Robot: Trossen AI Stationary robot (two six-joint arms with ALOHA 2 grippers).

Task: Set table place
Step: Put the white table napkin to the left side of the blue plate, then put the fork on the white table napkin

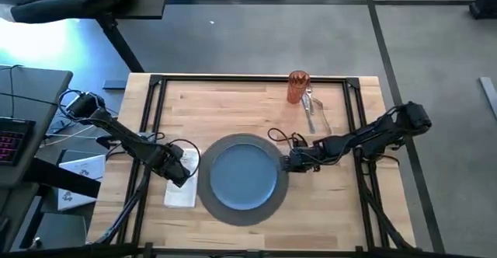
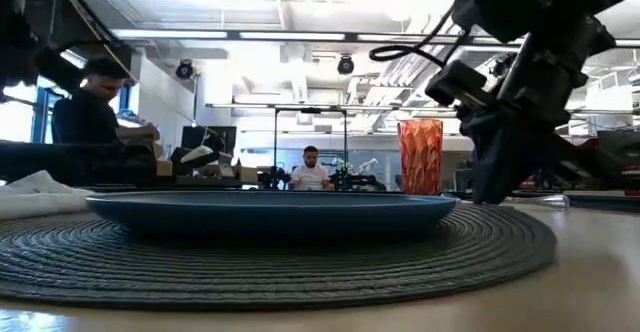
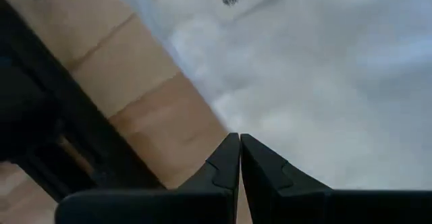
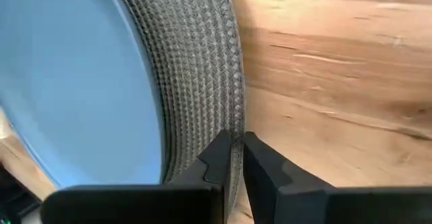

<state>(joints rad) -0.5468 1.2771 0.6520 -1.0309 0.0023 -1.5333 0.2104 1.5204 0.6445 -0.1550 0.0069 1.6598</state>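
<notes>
Grey mat: round woven mat (image 1: 245, 210) lies near the front middle of the butcher-block worktop (image 1: 233, 106); everything below is placed from it.
Plate: blue plate (image 1: 244, 174) sits centred on the mat, a ring of weave showing all round.
Napkin: white napkin (image 1: 180, 193) lies flat on the wood just beside the mat's left edge, printed text near one corner.
Tumbler: orange tumbler (image 1: 298, 87) stands upright well beyond the mat, toward the far right of the worktop.
Cutlery: silver pieces (image 1: 311, 110) lie just beside the tumbler, to its right; which piece is which cannot be told.
Left gripper: left gripper (image 3: 239, 148) is low over the napkin, left of the mat; its jaws are pressed together with nothing between them.
Right gripper: right gripper (image 4: 233, 146) is at the mat's right rim; its jaws are nearly closed with the mat's edge in the narrow gap, though a firm pinch cannot be told.
Background: 2 people sit in the room beyond the worktop.
</notes>
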